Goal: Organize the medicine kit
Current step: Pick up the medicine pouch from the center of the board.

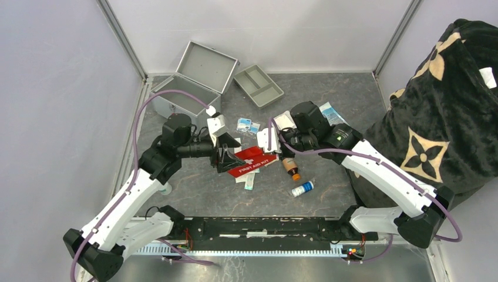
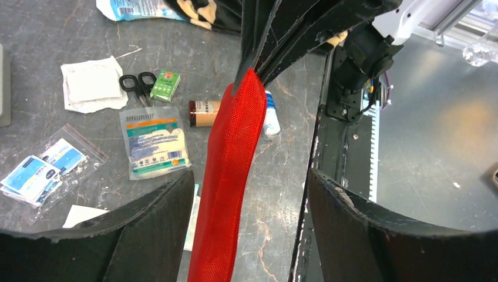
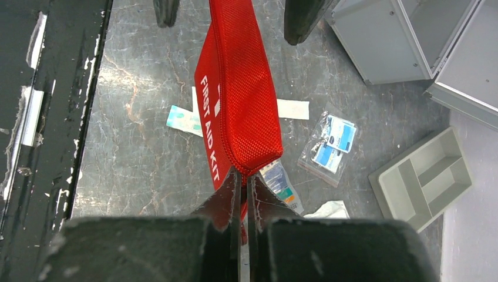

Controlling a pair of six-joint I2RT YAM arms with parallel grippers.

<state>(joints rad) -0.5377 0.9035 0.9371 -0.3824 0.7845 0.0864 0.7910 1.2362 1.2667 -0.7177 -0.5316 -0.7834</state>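
**Top view.** The case (image 1: 179, 100) sits at the far-left corner of the table, lid thrown open and tipped back. The tray (image 1: 258, 86) lies near it along the far edge. Mid-table, both arms meet at the red pouch (image 1: 249, 161). Your left gripper (image 1: 228, 160) is at its left end and your right gripper (image 1: 271, 151) at its right end. Two bottles lie toward the near edge, right of the pouch.

**Left wrist.** The left fingers (image 2: 147, 235) are spread wide on either side of the pouch and do not touch it. The right fingers pinch its far end. Scissors (image 2: 139, 85) and sachets lie loose on the table.

**Right wrist.** The right gripper (image 3: 242, 173) is closed tight on the pouch end, and the fabric sags away from it. The case shows (image 3: 382, 41) open at the far-left corner.

**Handling, as judged.**
- The case is rigid sheet metal, probably the heaviest thing here, with smooth walls that may slip.
- If you must shift it, pinch a wall at its top rim.
- Expect the hinged lid to swing.
- It looks best left in place and loaded from above.
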